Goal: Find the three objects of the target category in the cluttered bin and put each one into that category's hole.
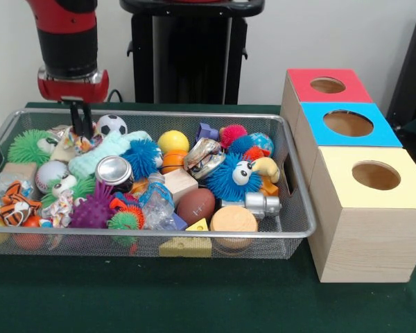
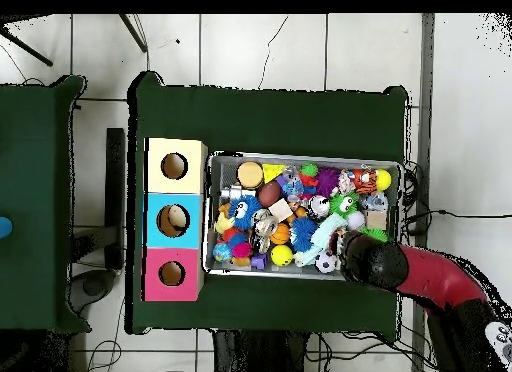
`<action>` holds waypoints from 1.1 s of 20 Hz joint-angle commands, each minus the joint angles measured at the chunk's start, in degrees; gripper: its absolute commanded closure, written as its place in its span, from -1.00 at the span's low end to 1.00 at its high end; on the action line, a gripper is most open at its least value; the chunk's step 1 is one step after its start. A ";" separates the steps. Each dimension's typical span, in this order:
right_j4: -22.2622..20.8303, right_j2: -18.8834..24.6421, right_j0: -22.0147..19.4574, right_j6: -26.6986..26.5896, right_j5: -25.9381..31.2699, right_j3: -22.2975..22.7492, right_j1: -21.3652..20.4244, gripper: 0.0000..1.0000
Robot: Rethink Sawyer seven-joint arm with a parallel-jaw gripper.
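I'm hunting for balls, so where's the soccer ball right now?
In the front view, the soccer ball sits at the bin's far edge, left of centre, just right of the gripper, behind the mint plush.

One wire mesh bin (image 1: 295, 208) of mixed toys; three wooden boxes with round holes: red-topped (image 1: 319, 97), blue-topped (image 1: 374, 135), yellow-topped (image 1: 347, 229)

Much of the bin's load is buried, and the arm runs out of frame

In the front view the red and black arm (image 1: 68, 41) is cut off by the top edge; its gripper (image 1: 81, 114) dips in front of the wire bin's (image 1: 291, 225) far rim, its fingers nearly closed; the wooden cylinder (image 1: 234, 220), brown football (image 1: 195, 205) and orange ball (image 1: 172, 161) are partly covered by neighbours; overhead, the arm hides the gripper and the toys are too small to name.
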 commanded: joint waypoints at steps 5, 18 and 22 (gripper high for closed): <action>4.11 6.55 0.23 -0.48 5.55 3.79 -5.01 1.00; 5.33 6.21 0.86 1.27 6.22 6.20 -7.70 1.00; 7.08 6.20 1.70 1.85 8.11 7.42 -10.13 1.00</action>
